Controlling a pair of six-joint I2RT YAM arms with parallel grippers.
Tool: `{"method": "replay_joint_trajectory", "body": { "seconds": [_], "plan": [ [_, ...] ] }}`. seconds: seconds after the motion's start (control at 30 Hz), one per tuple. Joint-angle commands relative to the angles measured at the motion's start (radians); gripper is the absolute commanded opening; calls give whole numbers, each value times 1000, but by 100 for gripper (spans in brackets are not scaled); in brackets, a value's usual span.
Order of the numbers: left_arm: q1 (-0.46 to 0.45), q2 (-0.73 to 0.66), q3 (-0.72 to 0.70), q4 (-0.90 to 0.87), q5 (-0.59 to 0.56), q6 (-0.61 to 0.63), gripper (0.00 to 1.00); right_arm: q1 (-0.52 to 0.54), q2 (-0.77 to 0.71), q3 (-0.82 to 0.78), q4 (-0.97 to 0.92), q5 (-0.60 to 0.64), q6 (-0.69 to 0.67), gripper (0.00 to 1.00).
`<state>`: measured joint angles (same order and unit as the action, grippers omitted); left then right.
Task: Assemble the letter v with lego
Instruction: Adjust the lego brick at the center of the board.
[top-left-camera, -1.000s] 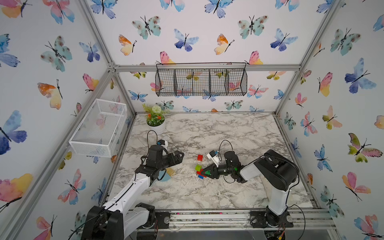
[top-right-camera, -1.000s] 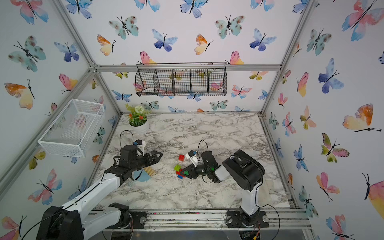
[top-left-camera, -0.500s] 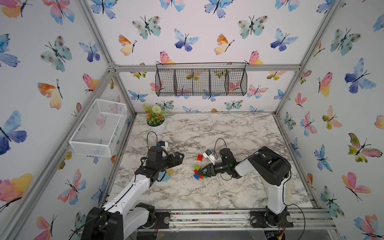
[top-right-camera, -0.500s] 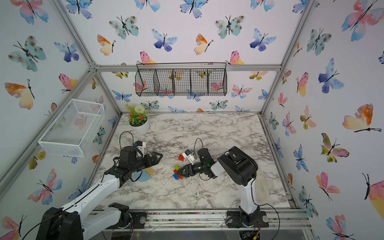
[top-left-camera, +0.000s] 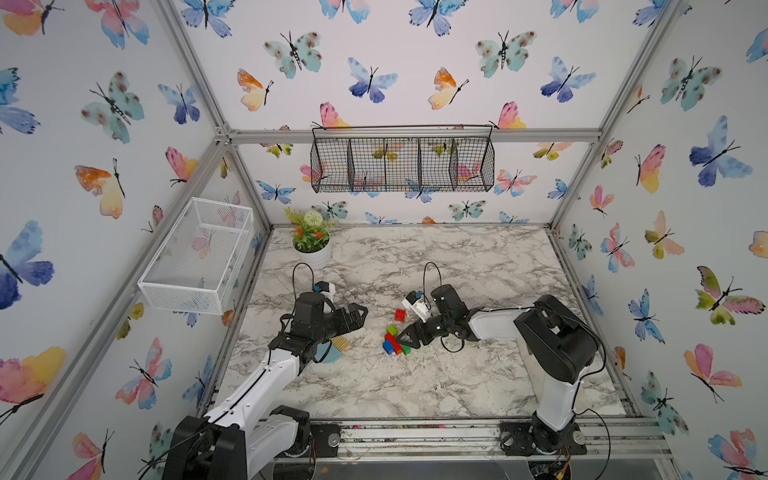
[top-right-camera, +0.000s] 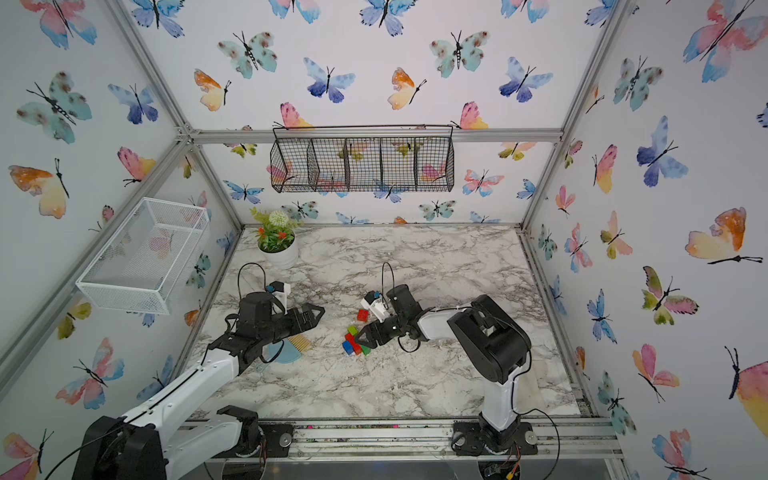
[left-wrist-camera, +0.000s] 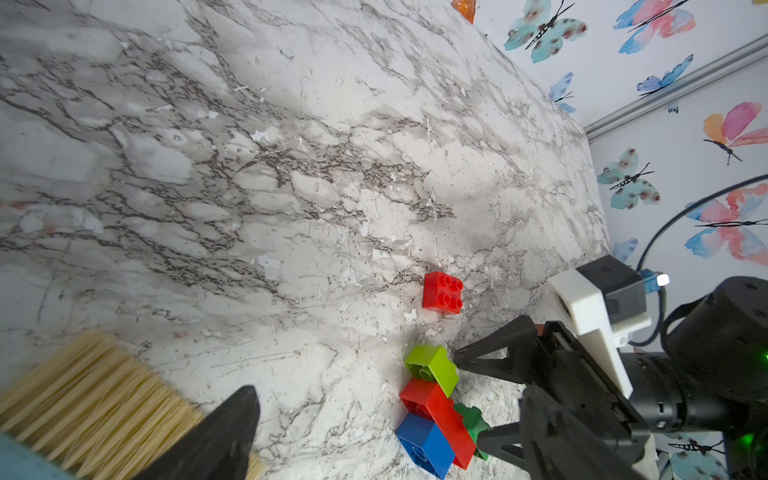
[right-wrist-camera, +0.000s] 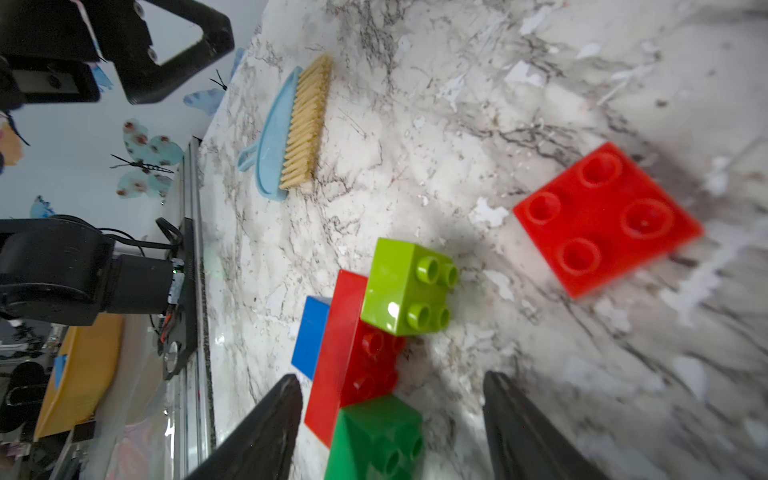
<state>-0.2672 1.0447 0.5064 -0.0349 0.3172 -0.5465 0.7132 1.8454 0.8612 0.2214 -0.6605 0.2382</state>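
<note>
The right claw (right-wrist-camera: 390, 376) sits low over the marble table (top-left-camera: 457, 374) with its two black fingers spread apart and gripping nothing, and a clump of bricks (top-left-camera: 392, 343) lies right at its tips. Nearest to it, in the gap between the fingers, is the green brick (right-wrist-camera: 374, 440). One finger stands clear of it, and I cannot tell whether the other one touches it. The green brick butts against the long red brick (right-wrist-camera: 332, 361), which runs straight away from the claw and is tipped on its side, so its studs point sideways. At the far end of that long piece, the lime brick (right-wrist-camera: 407, 286) sits against the studded face, also on its side. The blue brick (right-wrist-camera: 311, 336) presses against the opposite, smooth face. Farther out from the fingertips and off to one side, apart from the clump, a square red brick (right-wrist-camera: 606, 220) lies flat on the table with its studs up. Facing the right claw from across the bricks, the left claw (top-left-camera: 355, 319) hangs above the table with its fingers wide and empty, well apart from every brick. Just under that left claw lies a brush (right-wrist-camera: 291, 129) with a pale blue back and tan bristles.
</note>
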Motion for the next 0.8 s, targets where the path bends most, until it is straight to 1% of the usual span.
{"method": "replay_joint_trajectory", "body": {
  "seconds": [0.0,0.1,0.2,0.3,0.4,0.5,0.63,0.77],
  "plan": [
    [8,-15,0,-1,15,10,98,7,-62,-28,-144,103,-91,75],
    [8,-6,7,-2,15,12,98,54,-107,-40,-183,187,-118,78],
    [8,-1,11,-5,14,14,98,87,-135,-57,-197,253,-113,79],
    [8,1,8,-3,13,13,98,116,-148,-71,-198,297,-110,81],
    [8,7,4,-3,11,19,98,159,-121,-50,-227,366,-123,82],
    [8,11,6,-7,13,20,98,181,-83,-15,-273,430,-126,82],
    [8,5,5,-12,11,23,98,184,-71,6,-304,494,-141,82],
    [9,6,10,-19,5,29,98,184,-52,48,-378,581,-180,83]
  ]
}}
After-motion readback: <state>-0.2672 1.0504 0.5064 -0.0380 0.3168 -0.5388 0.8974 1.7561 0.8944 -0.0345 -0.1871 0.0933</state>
